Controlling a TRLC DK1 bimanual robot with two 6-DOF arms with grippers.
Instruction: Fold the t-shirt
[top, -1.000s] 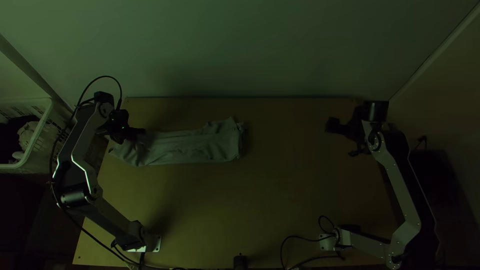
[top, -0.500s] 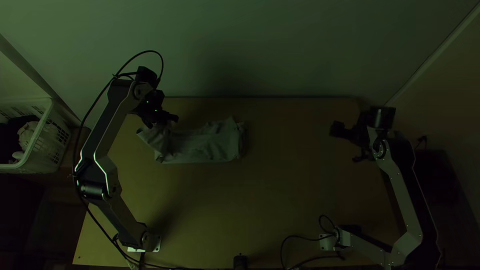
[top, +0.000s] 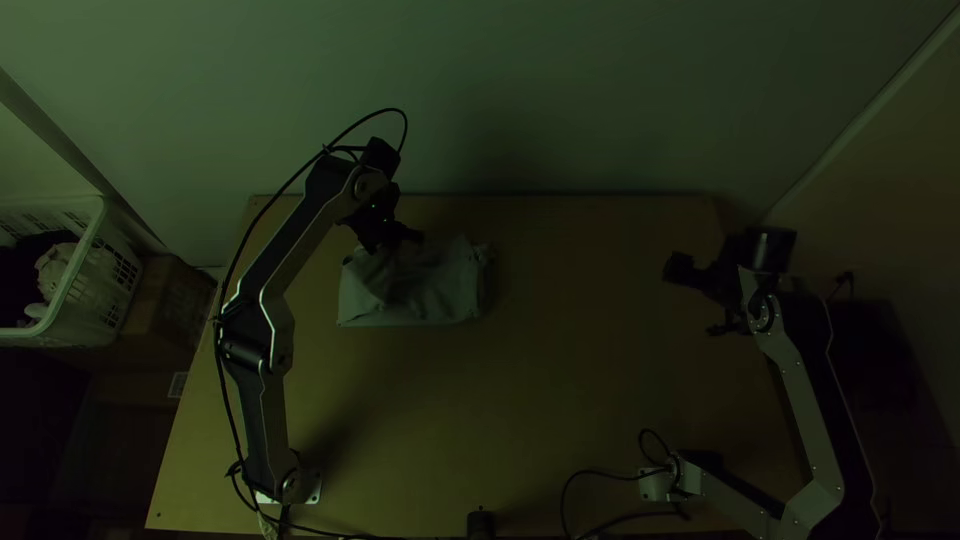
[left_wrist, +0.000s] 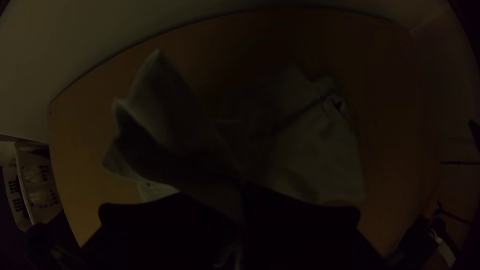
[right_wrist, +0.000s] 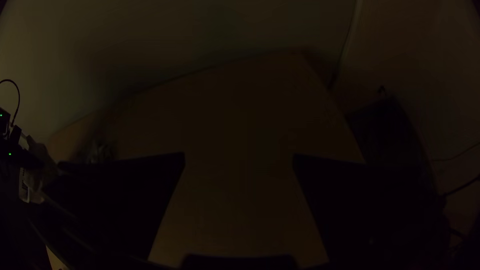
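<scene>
The light wooden table (top: 560, 400) is noted as extending beneath and around both grippers. The white basket (top: 75, 300) is placed well apart from the left gripper (top: 416, 238), off the table's left side. The pale t-shirt (top: 445, 290) is found on the table, compactly folded and partly raised, beneath the left gripper and toward the near side from it; it is set well apart from the right gripper (right_wrist: 239, 159). The left gripper is clamped on gathered cloth, its fingers brought together; loose folds are raised to either side of the grip. The right gripper's fingers are parted widely. The crumpled corner (top: 480, 253) is seen to the right of the left gripper.

The fabric is judged light, soft and limp, neither fragile nor notably slippery. Sagging between grip and table is to be expected, and inner layers could be slid out of line if only the top one is pinched. Hold is best taken at a folded edge, through all layers, close to a corner, and the cloth lowered before release.
</scene>
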